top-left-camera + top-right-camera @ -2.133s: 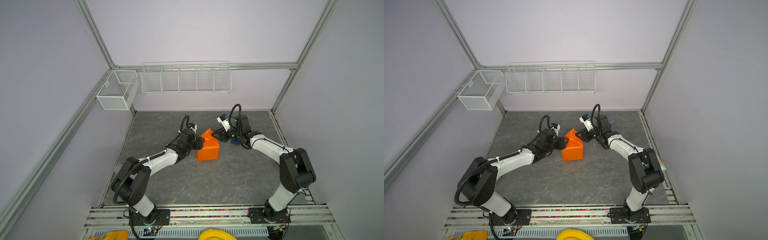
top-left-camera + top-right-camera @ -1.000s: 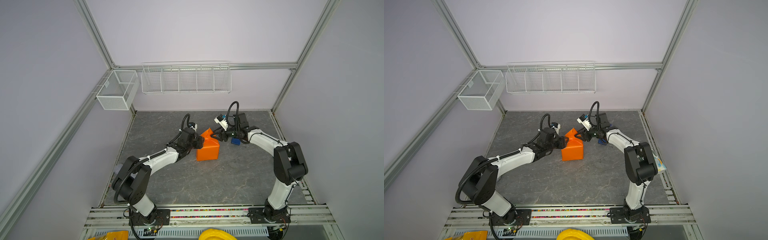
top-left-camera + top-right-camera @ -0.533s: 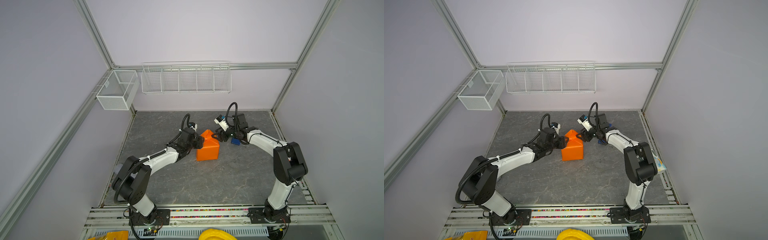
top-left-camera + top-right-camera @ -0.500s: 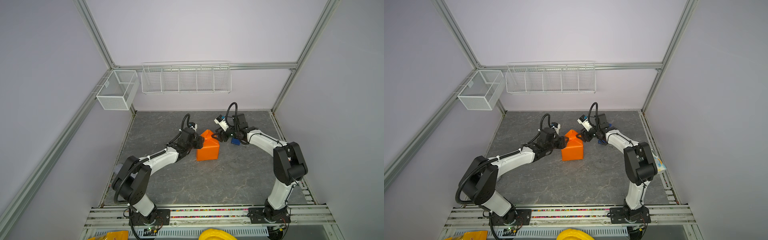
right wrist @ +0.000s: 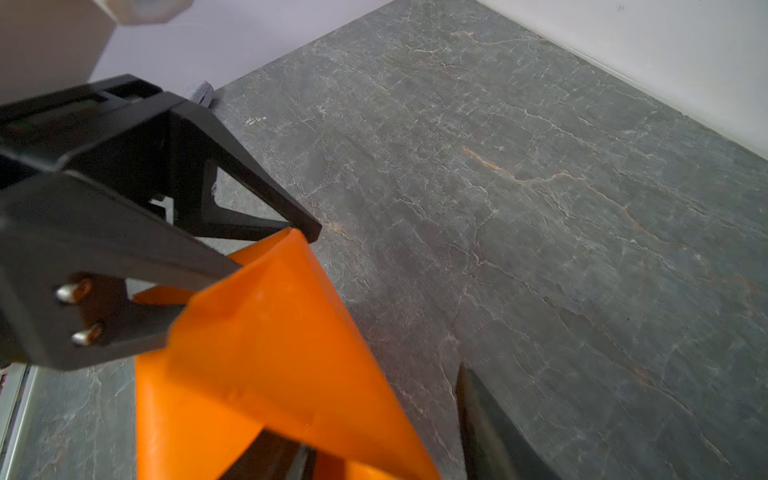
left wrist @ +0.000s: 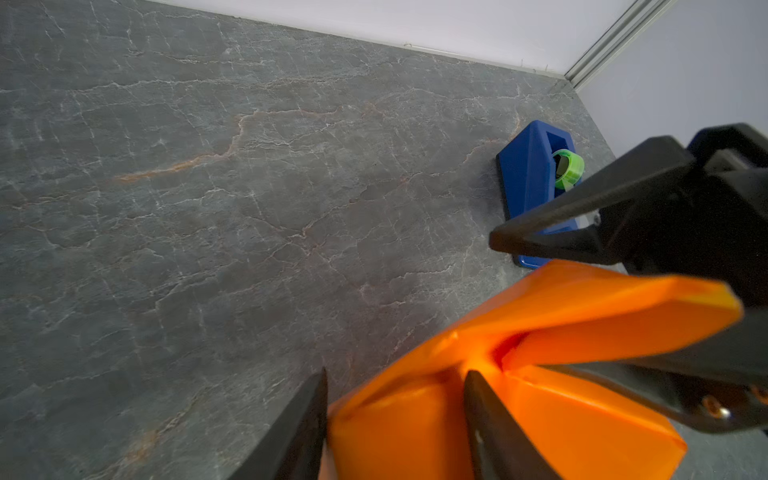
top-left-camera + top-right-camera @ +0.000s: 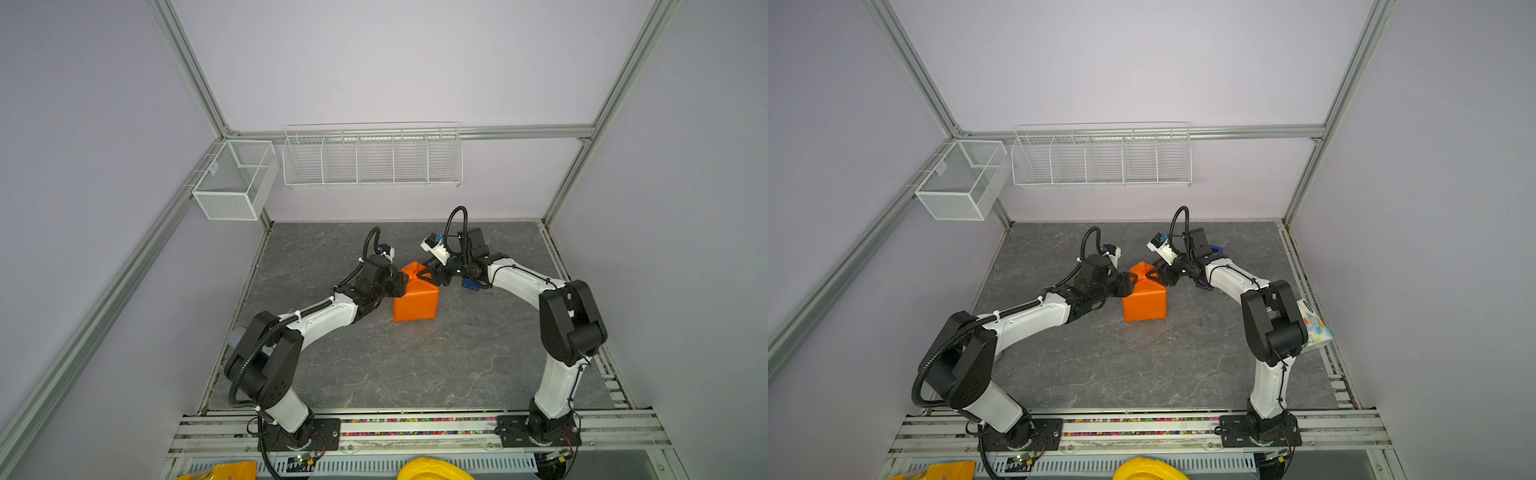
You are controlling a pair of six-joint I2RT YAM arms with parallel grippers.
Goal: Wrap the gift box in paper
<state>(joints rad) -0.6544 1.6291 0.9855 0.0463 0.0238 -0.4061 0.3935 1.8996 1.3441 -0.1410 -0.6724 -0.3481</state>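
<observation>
The orange paper stands folded into a box-shaped bundle in the middle of the table. The gift box is hidden inside it. My left gripper is at the bundle's upper left corner, open around a folded corner of the paper. My right gripper is at the upper right back corner. It is open, and a raised flap of the paper lies between its jaws. One finger stands clear of the flap over bare table.
A blue tape dispenser with a green roll sits just behind the right gripper. A patterned white packet lies at the right table edge by the right arm. Wire baskets hang on the back wall.
The right arm's elbow has swung inward while its gripper stayed at the paper's back right corner. The left arm and the bundle have not moved.
</observation>
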